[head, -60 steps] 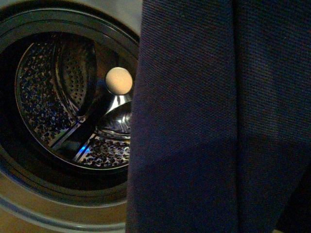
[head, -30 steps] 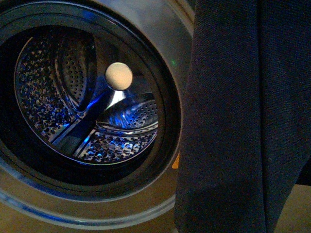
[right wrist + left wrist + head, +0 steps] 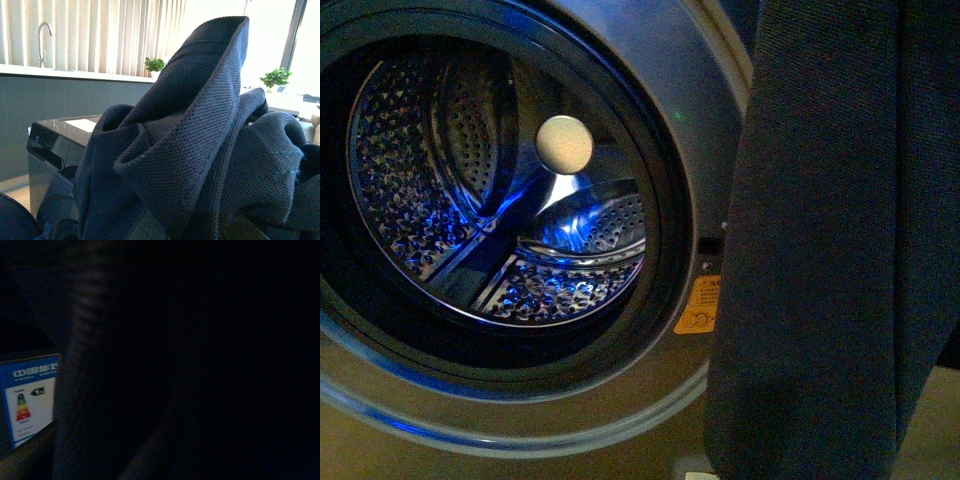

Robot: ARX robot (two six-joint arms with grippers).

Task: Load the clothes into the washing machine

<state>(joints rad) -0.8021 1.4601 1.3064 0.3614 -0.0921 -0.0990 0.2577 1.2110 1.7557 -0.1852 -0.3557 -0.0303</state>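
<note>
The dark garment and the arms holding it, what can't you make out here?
Front view: the garment hangs near the lens, hiding the washing machine's right side; its ends are cut off, neither arm shows.
Left wrist view: mostly dark, only an energy label shows clearly at the left edge.
Right wrist view: bunched garment covers the fingers, so their grip is hidden.

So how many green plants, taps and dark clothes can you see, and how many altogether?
Green plants: 2
Tap: 1
Dark navy clothes: 1
Total: 4
</note>
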